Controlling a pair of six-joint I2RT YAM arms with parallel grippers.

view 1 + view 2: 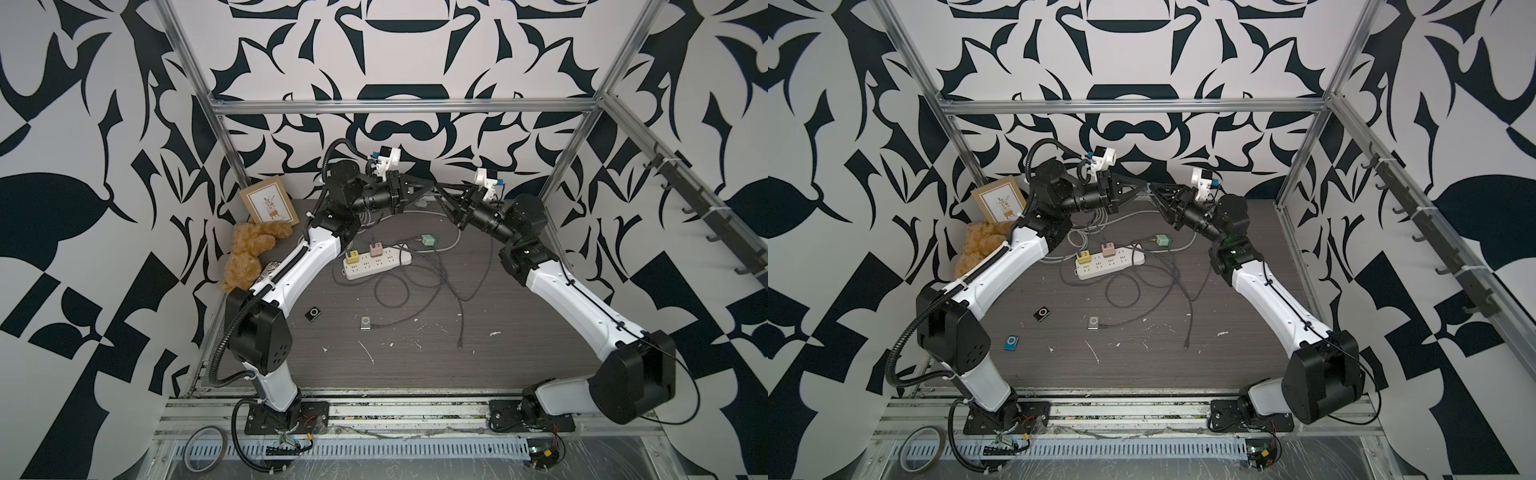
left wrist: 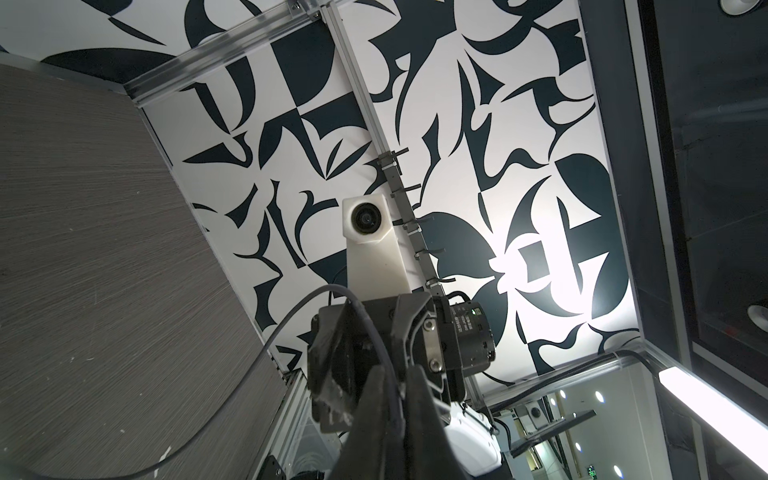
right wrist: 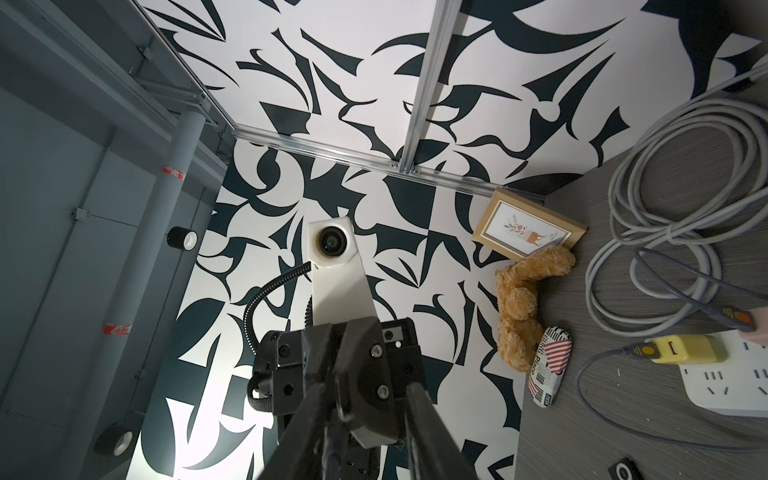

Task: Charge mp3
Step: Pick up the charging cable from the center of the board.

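Meeting tip to tip, left gripper (image 1: 430,192) clenches a cable (image 2: 291,316), right gripper (image 1: 444,199) gapes; black mp3 (image 1: 312,313) lies uncabled.

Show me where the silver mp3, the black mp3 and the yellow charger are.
silver mp3 (image 1: 365,323): in a top view, middle of its face.
black mp3 (image 1: 312,313): in a top view, middle of its face.
yellow charger (image 1: 352,257): in a top view, on its top face.

- Left arm (image 1: 307,257) and right arm (image 1: 582,299) both stretched far back, wrists turned inward.
- Left gripper (image 1: 428,192) closed.
- Right gripper (image 1: 439,195) jaws apart.
- Grippers raised, pointing at each other, tips almost touching.
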